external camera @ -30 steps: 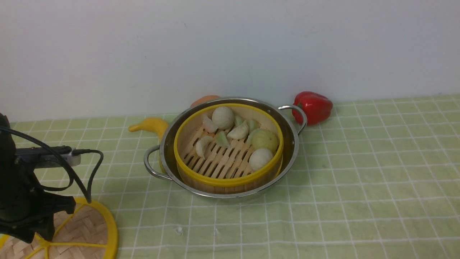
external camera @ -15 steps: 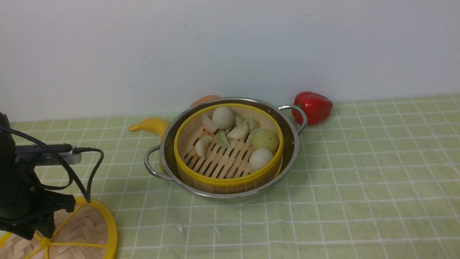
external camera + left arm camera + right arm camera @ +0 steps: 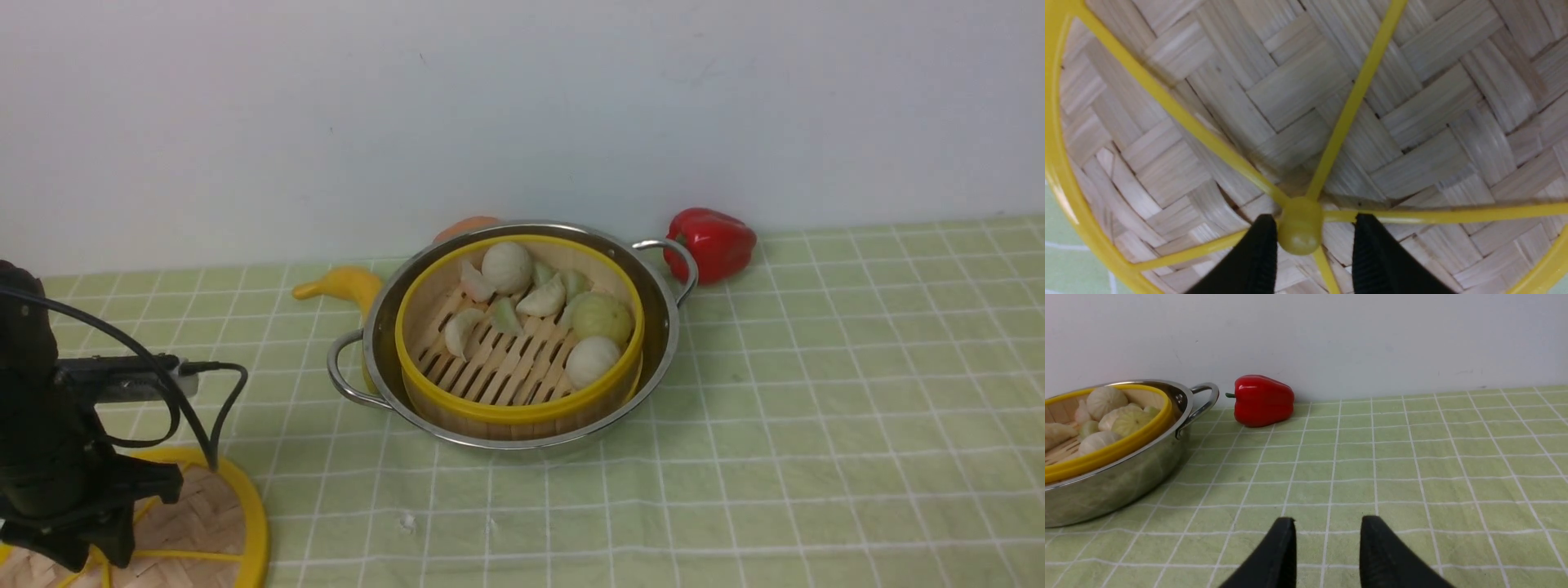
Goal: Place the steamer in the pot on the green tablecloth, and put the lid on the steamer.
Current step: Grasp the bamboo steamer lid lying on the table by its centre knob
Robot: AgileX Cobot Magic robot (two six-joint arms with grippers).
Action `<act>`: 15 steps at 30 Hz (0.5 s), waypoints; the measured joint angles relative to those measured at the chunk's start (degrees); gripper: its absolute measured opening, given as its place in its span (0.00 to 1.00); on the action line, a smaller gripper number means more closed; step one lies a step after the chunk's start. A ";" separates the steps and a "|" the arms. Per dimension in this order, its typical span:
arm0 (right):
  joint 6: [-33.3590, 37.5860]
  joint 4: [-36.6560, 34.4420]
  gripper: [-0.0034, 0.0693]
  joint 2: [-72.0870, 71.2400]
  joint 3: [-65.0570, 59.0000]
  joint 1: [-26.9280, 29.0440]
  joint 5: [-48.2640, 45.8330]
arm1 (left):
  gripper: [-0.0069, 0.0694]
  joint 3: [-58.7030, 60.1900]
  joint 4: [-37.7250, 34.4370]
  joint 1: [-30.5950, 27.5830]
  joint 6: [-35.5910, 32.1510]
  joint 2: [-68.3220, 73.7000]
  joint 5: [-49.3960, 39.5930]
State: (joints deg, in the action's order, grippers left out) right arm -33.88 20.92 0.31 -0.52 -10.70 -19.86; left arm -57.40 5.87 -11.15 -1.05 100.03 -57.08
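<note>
Left wrist view shows the left tool (image 3: 1314, 222) directly over the lid (image 3: 1412, 122), which lies flat at the near left corner of the bench. Its 2 fingers (image 3: 1257, 261) are apart and straddle the yellow centre knob (image 3: 1300, 226): 1 touches the knob's side and the other stands just clear, so nothing is clamped yet. To do this step well, I judge the tool should close squarely on the knob, clear of the thin spokes (image 3: 1359, 90). It should then lift straight up so the light disc neither tilts nor slips. Further right, toward the middle of the far edge, the steamer (image 3: 518, 412) already sits inside the pot (image 3: 668, 327) on the green tablecloth (image 3: 816, 392). The lid should therefore travel level and come down centred on the steamer's yellow rim. Right of the pot, the right tool (image 3: 1329, 522) hangs over bare cloth, fingers (image 3: 1278, 555) apart and holding nothing.
</note>
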 joint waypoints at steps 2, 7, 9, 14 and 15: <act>0.00 0.00 0.38 0.00 0.00 0.00 0.00 | 0.40 0.00 0.05 0.00 0.00 0.00 -0.45; 0.00 0.00 0.38 0.00 0.00 0.00 0.00 | 0.25 0.00 0.95 0.00 0.32 0.00 -0.93; 0.00 0.00 0.38 0.00 0.00 0.00 0.00 | 0.23 0.00 1.00 0.00 0.38 0.00 -0.88; 0.00 0.00 0.38 0.00 0.00 0.00 0.00 | 0.23 -0.12 1.06 0.00 0.38 0.66 -0.64; 0.00 0.00 0.38 0.00 0.00 0.00 0.00 | 0.23 -0.22 1.06 0.00 0.38 0.93 -0.64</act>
State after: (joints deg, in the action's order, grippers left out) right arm -33.88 20.92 0.31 -0.52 -10.70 -19.86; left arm -57.62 6.93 -11.15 -0.67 100.96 -57.73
